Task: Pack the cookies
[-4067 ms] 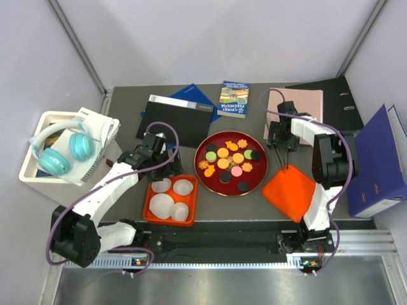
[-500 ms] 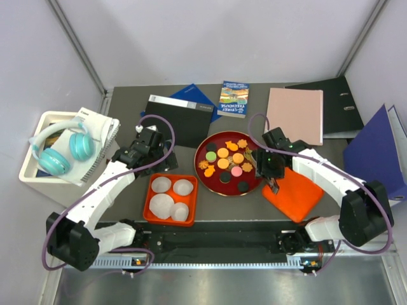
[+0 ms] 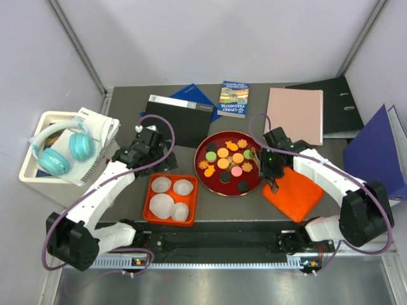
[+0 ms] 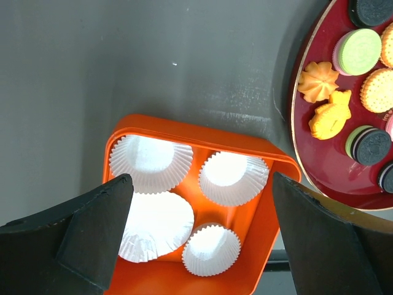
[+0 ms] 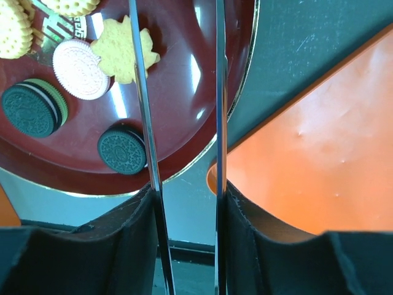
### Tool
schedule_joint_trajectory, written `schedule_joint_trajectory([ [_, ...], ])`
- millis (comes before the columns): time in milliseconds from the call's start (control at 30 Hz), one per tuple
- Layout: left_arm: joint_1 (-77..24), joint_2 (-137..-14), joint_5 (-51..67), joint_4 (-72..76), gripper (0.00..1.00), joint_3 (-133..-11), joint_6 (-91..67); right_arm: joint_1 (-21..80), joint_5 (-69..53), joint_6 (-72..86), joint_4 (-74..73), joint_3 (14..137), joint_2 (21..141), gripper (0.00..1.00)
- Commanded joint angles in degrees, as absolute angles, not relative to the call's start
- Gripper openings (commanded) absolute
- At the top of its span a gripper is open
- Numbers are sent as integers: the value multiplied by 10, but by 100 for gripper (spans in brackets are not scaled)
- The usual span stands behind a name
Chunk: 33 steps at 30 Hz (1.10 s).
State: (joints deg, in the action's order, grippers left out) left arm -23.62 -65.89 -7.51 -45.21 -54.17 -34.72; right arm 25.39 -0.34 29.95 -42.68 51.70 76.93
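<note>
Right wrist view: right gripper (image 5: 186, 209) squeezes metal tongs (image 5: 219, 74), blades partly apart, empty; black cookie (image 5: 121, 149) just left of them.

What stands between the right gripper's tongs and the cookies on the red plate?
Nothing visible does. The right gripper holds metal tongs whose blades hang over the red plate, close beside a black cookie and a leaf-shaped cookie, with only the leaf-shaped cookie's edge and bare plate between the blades.

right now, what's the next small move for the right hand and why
Probably squeeze the right hand so its tongs pinch one of the cookies on the right side of the red plate: the tong arms stand apart over the plate, tips outside the wrist view, and the paper cups in the orange tray are empty.
</note>
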Motion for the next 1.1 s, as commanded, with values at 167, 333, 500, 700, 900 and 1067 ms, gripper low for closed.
schedule_joint_trajectory([
  [167, -237, -658, -160, -477, 99, -604, -360, 324, 28, 259, -483, 634, 692, 32],
  [333, -236, -674, -235, -510, 99, -625, -402, 380, 3, 248, -490, 671, 665, 29],
  [500, -217, -666, -279, -540, 99, -625, -466, 474, -6, 236, -511, 705, 668, 28],
  [700, -178, -661, -291, -581, 99, -617, -515, 587, 18, 235, -510, 728, 718, 28],
  [900, -163, -645, -285, -601, 99, -613, -525, 630, 3, 229, -487, 753, 785, 29],
  [1067, -162, -635, -280, -606, 99, -603, -519, 650, -18, 215, -480, 770, 830, 30],
])
